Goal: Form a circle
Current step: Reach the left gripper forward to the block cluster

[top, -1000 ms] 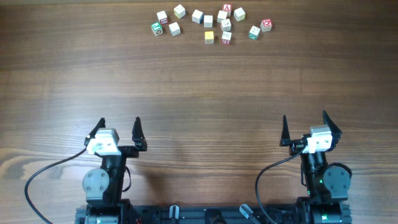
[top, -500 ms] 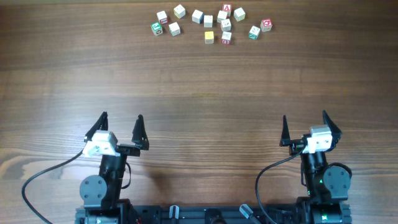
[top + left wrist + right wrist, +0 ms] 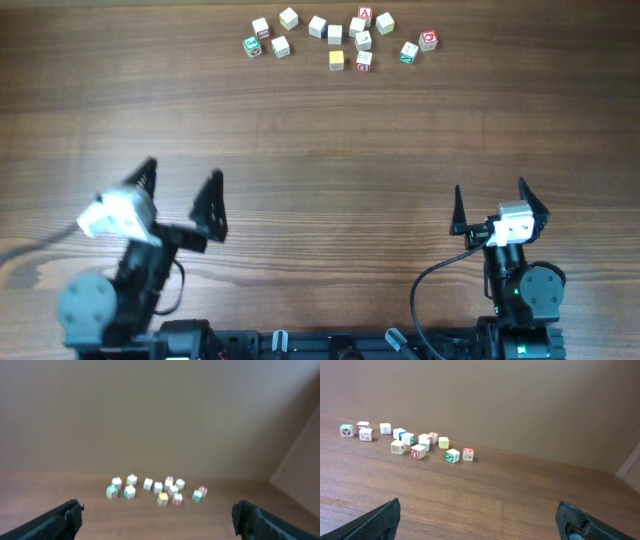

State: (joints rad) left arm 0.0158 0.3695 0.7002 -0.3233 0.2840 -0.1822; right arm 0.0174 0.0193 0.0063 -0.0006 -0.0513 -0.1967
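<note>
The circle is a loose, stretched cluster of tiny wooden letter cubes [image 3: 335, 34] near the table's far edge. One cube is yellow-faced [image 3: 336, 58]; the others are pale with small coloured marks. The left wrist view shows the cluster [image 3: 148, 484] far ahead with the yellow cube [image 3: 163, 498] at its front. In the right wrist view the cubes [image 3: 418, 452] sit far off to the left. My left gripper [image 3: 182, 172] [image 3: 156, 511] is open and empty, raised at the near left. At the near right my right gripper [image 3: 490, 188] [image 3: 477, 505] is open and empty too.
Bare brown wood table [image 3: 330, 140] stretches between the grippers and the cubes. A plain wall [image 3: 520, 400] rises right behind the cubes. Cables trail from both arm bases at the near edge.
The left arm has risen and swung left, so it looks larger and blurred from overhead. The right arm and the cubes have not moved.
</note>
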